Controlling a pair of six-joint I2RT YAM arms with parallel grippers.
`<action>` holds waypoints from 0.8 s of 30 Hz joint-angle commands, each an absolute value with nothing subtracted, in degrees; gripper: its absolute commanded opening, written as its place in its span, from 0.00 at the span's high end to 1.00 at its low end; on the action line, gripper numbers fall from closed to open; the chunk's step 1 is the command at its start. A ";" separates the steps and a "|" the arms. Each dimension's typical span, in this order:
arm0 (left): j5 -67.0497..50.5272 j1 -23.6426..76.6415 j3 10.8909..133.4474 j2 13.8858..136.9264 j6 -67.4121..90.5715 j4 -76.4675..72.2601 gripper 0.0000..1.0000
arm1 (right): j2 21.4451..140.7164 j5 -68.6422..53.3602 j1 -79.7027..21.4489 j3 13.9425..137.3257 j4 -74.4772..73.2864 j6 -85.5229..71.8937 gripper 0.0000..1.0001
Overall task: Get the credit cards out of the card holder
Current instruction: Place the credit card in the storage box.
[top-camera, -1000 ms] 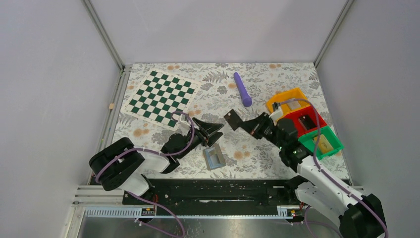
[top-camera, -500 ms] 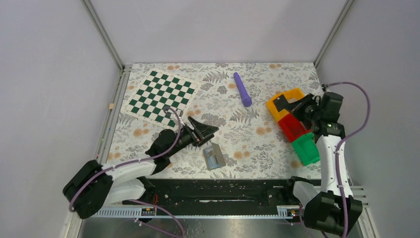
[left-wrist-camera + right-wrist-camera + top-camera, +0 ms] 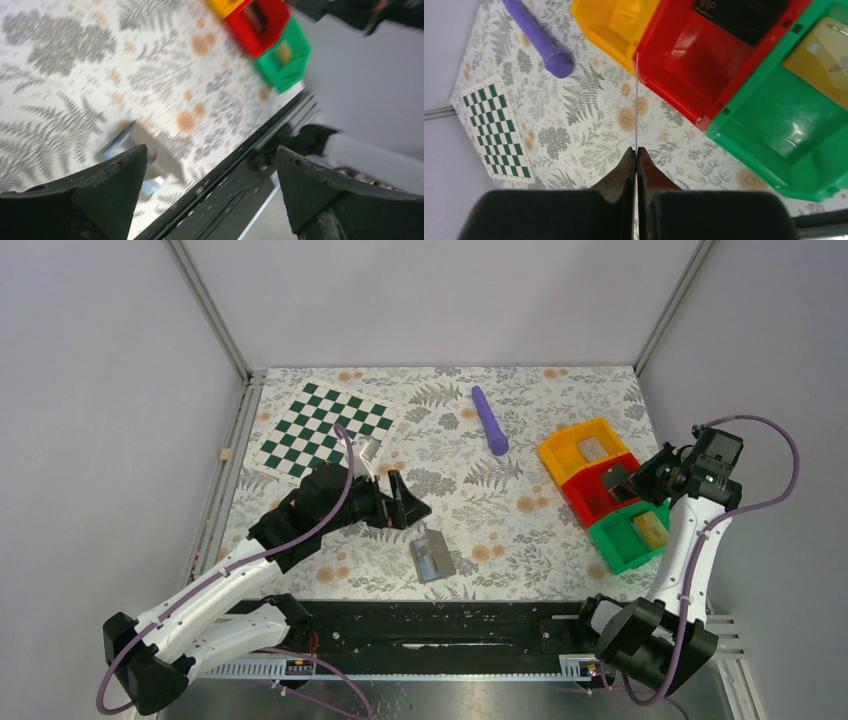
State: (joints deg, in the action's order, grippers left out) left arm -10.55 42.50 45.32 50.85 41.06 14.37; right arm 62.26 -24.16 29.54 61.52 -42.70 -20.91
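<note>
Pulled back toward the checkered mat, the left gripper now gapes wide and empty, near the grey card holder lying on the fern-print table. A purple cylinder lies farther back. The yellow bin holds a pale piece, the red bin something dark, the green bin a tan piece. Above them, by the plain grey wall, the right gripper pinches a thin credit card, seen edge-on.

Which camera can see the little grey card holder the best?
The top external view: the card holder lies whole and sharp, with nothing covering it. The left wrist view shows it blurry, partly behind one finger of the left gripper. The right wrist view doesn't show it at all.
</note>
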 commanded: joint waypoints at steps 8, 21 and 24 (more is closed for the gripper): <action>-11.10 41.90 50.99 51.26 22.15 35.83 0.01 | 68.56 -18.54 34.17 64.27 -48.11 -15.37 1.00; -15.53 41.90 49.87 50.39 22.69 34.74 0.01 | 81.46 -20.61 35.25 68.56 -41.11 -14.08 0.99; -15.12 41.84 49.85 50.60 22.72 35.00 0.01 | 83.02 -20.85 35.65 68.02 -37.73 -15.20 0.99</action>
State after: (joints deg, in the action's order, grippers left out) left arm -14.44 41.93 48.29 50.37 23.81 35.42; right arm 81.30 -19.44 34.96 66.48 -42.35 -14.76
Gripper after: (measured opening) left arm 0.986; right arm 0.022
